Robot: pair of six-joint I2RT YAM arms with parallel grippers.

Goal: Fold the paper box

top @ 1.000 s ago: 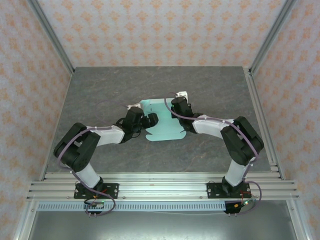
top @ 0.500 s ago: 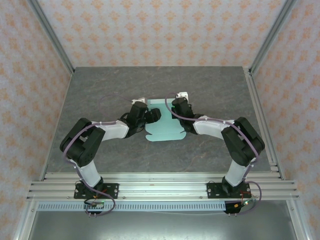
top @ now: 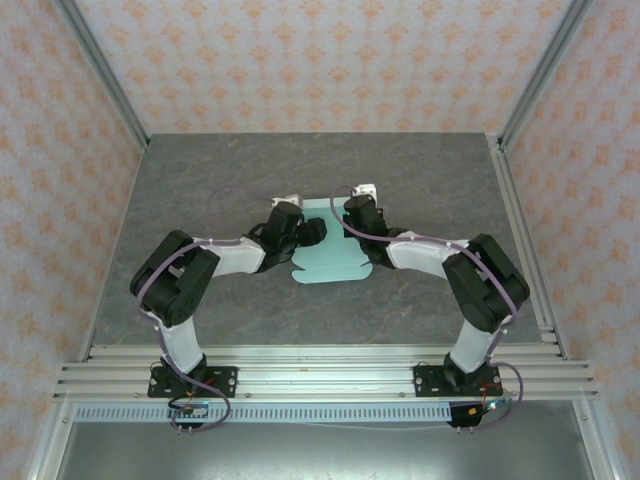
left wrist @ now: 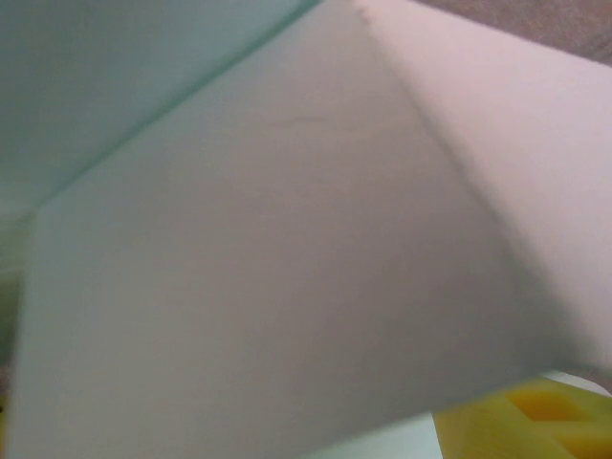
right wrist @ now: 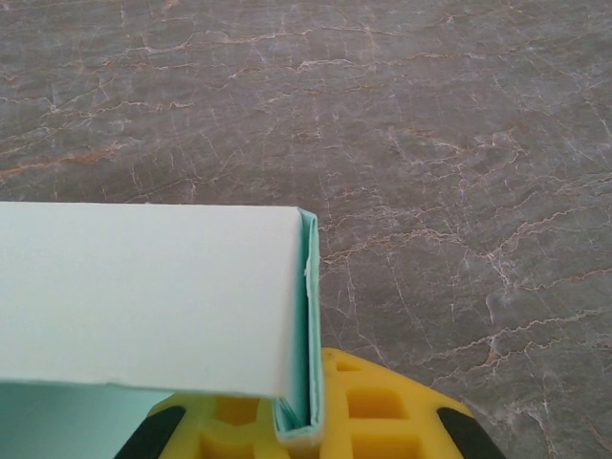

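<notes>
The paper box (top: 332, 264) is a pale mint-green card sheet lying mid-table, its near edge with rounded tabs. My left gripper (top: 311, 232) sits over the sheet's left part. In the left wrist view the card (left wrist: 287, 239) covers the jaws and one yellow pad (left wrist: 540, 421) peeks out at the lower right, so their state does not show. My right gripper (top: 352, 214) is at the sheet's far right corner. In the right wrist view its yellow pads (right wrist: 392, 416) are shut on a folded-up edge of the paper box (right wrist: 308, 382), with a flap (right wrist: 143, 296) bent leftward.
The grey stone-patterned table (top: 200, 190) is ringed by patterned walls and aluminium posts (top: 100, 70). A rail frame (top: 320, 375) runs along the near edge, carrying both arm bases. Bare tabletop (right wrist: 430, 143) lies beyond the right gripper.
My left gripper has moved away from the near edge and rightward onto the sheet's left part, covering its far left corner. The right arm has held still.
</notes>
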